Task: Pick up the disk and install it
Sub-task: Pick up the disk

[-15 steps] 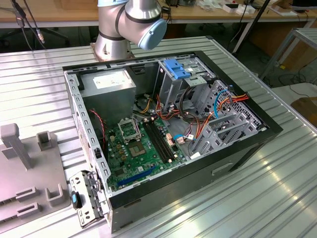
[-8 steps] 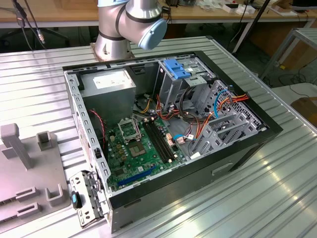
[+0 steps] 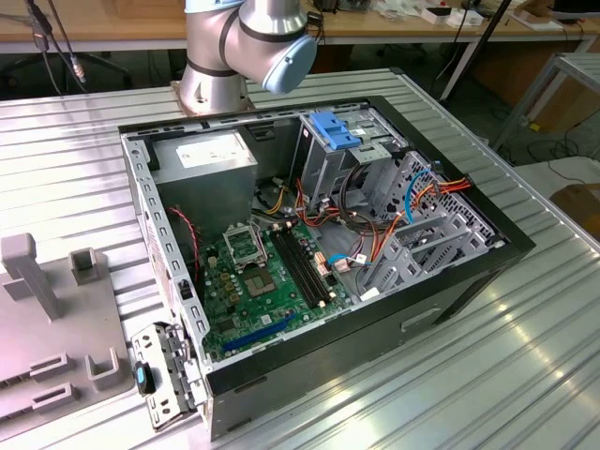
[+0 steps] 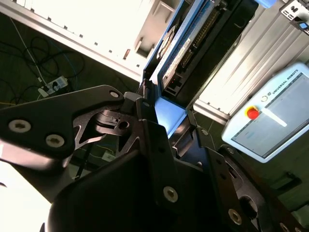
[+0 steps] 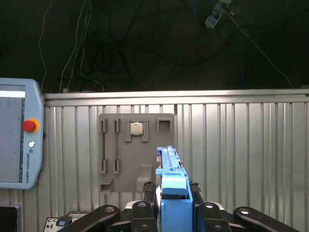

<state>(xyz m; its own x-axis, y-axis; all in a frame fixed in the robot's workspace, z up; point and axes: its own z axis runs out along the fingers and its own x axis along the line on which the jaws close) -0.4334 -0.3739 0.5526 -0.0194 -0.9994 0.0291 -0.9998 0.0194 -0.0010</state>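
Observation:
In both wrist views my gripper (image 5: 173,205) is shut on the disk (image 5: 170,170). The disk is a flat drive in a bright blue carrier frame, held on edge between the two black fingers (image 5: 148,195). In the second wrist view the disk (image 4: 186,41) extends away from the gripper (image 4: 166,118), showing its dark body and a connector row inside the blue frame. Beyond the disk lie the ribbed metal table and a grey fixture plate (image 5: 136,150). The open computer case (image 3: 319,234) lies on the table in the exterior view, with the arm's base (image 3: 234,47) behind it.
Inside the case are a blue bracket (image 3: 336,128) atop the metal drive cage, a grey power-supply box (image 3: 206,161), the motherboard (image 3: 248,281) and loose cables. A teach pendant (image 5: 14,135) lies beside the fixture plate, which carries a small chip (image 5: 136,128). Grey holders (image 3: 47,309) stand on the exterior view's left.

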